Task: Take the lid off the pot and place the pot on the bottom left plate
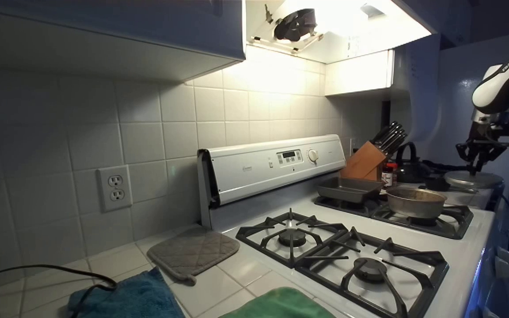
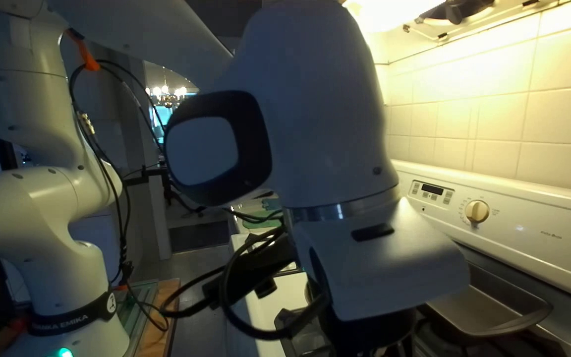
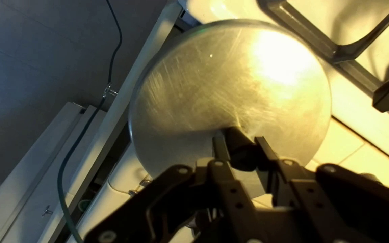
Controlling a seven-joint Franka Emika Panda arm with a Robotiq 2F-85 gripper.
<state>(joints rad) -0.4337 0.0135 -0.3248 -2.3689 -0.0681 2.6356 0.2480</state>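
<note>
Black and slim-fingered, the claw (image 3: 242,144) is drawn in to the width of a dark knob (image 3: 240,153), a finger against either side, and so has hold of the lid (image 3: 201,87), a scuffed silvery disc with a yellow glare on it. In an exterior view the lid is apart from the pot (image 1: 415,205), just past its far side; whether it touches anything underneath cannot be told. The pot, wide and grey, sits uncovered on a burner grate (image 1: 459,234) above the white stove surface (image 1: 460,250). On the pot's wall side come a grey baking pan (image 1: 347,194), a wooden knife block (image 1: 362,163) with dark handles and a red-topped jar (image 1: 388,179); farther back than the pot stands a dark kettle (image 1: 408,173). Along the stove surface from the pot lies the bottom left plate (image 1: 370,268), a round dark cap within its black grate. Farther again from the pot, the tiled surface (image 1: 237,271) carries a grey quilted pot holder (image 1: 195,254), a blue towel (image 1: 135,300) under a dark cable (image 1: 108,286) and a green cloth (image 1: 281,304). Higher than the pot, a hood light (image 1: 340,17) brightens the tiled wall (image 1: 210,104). Well away from the pot, in an exterior view, a lit chandelier (image 2: 166,94) shows beyond the white arm (image 2: 315,99).
</note>
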